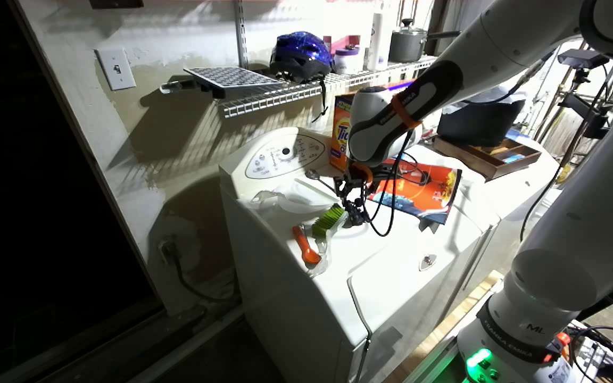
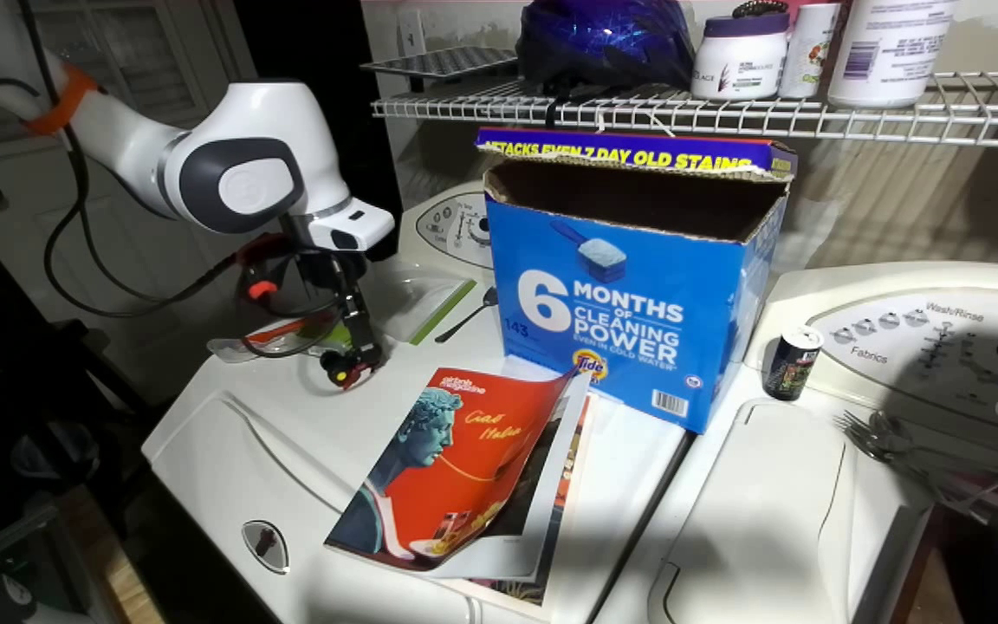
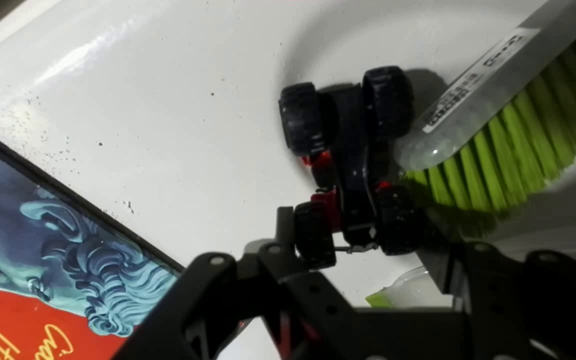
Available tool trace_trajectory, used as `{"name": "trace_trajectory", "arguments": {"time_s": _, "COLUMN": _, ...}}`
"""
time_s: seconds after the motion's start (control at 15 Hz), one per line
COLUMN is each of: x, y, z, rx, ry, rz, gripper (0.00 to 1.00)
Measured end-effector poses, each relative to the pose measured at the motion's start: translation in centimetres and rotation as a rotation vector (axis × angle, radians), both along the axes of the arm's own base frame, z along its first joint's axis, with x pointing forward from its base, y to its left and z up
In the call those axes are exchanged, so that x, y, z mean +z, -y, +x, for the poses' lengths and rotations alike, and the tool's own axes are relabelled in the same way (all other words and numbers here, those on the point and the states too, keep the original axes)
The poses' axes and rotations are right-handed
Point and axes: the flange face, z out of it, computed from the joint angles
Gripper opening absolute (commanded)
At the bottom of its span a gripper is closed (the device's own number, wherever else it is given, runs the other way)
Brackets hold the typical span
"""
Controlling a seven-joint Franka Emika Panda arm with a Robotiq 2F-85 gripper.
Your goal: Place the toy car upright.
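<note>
The toy car [image 3: 350, 150] is a small black-and-red car with big black wheels. In the wrist view its chassis underside and wheels face the camera. My gripper [image 3: 358, 235] has its fingers on the outer sides of the nearer pair of wheels, closing on the car; the right contact is dark. In an exterior view the car [image 2: 347, 373] rests between the fingertips of the gripper [image 2: 366, 345], on the white washer top [image 2: 291, 416]. It also shows dark under the gripper in an exterior view [image 1: 357, 215].
A green-bristled brush [image 3: 508, 155] lies close beside the car. An orange scoop [image 1: 306, 246] and clear plastic bags lie near it. A magazine [image 2: 456, 468] and a large Tide box [image 2: 620, 295] stand on the other side. A wire shelf [image 2: 638, 113] hangs above.
</note>
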Motion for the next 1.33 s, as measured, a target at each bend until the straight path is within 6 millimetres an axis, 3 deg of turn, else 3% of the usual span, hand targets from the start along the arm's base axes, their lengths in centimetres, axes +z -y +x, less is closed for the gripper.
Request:
{"name": "trace_trajectory", "arguments": {"time_s": 0.6, "x": 3.2, "y": 2.2, "z": -0.5, "rx": -0.044, "ry": 0.06, "rz": -0.002, "gripper": 0.36}}
{"name": "trace_trajectory", "arguments": {"time_s": 1.07, "x": 2.4, "y": 7.5, "z": -3.0, "rx": -0.17, "ry": 0.043, "rz": 0.004, "gripper": 0.36}}
{"name": "trace_trajectory", "arguments": {"time_s": 1.33, "x": 3.3, "y": 10.1, "z": -3.6, "rx": -0.226, "ry": 0.069, "rz": -0.003, "gripper": 0.36}}
